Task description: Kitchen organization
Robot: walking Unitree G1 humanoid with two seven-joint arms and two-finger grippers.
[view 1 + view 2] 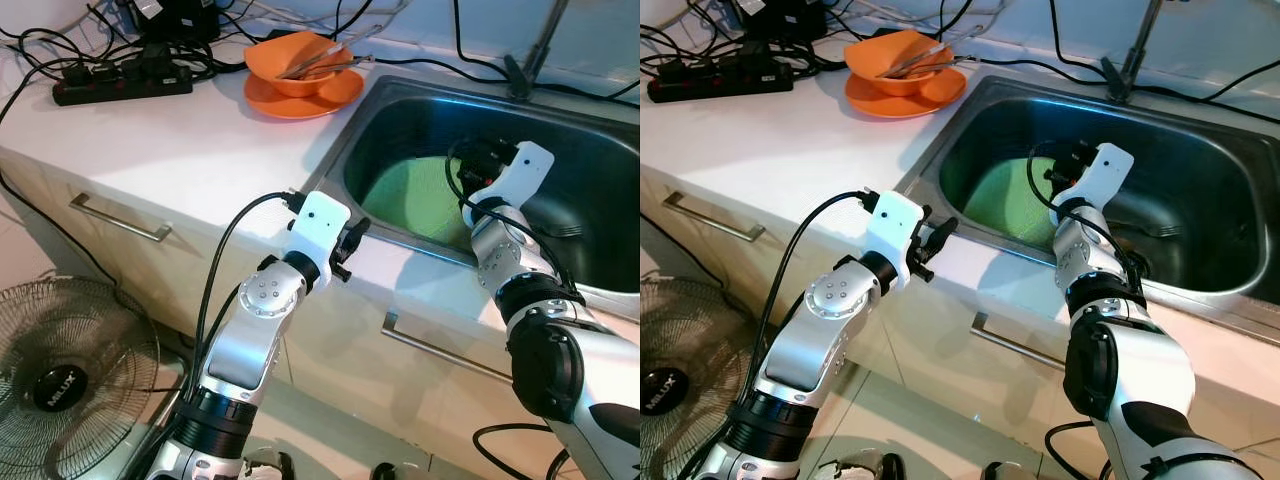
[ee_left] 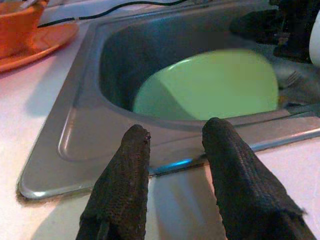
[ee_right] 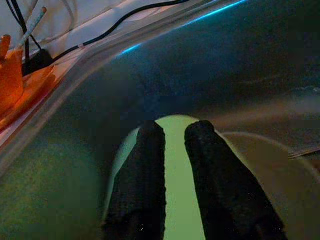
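Note:
A light green plate (image 1: 420,195) stands tilted in the steel sink (image 1: 340,140). My right gripper (image 1: 472,168) reaches down into the sink and hovers over the plate's right part. In the right wrist view its fingers (image 3: 150,150) stand a narrow gap apart, with the green plate (image 3: 175,170) showing between them and nothing held. My left gripper (image 1: 352,240) rests at the sink's front rim, outside the basin. It is open and empty (image 2: 175,130), pointing toward the plate (image 2: 215,85).
An orange bowl (image 1: 300,62) holding utensils sits on an orange plate (image 1: 305,98) on the counter left of the sink. A power strip (image 1: 120,85) with cables lies at the back left. A fork (image 1: 560,232) lies in the sink. A fan (image 1: 60,380) stands on the floor.

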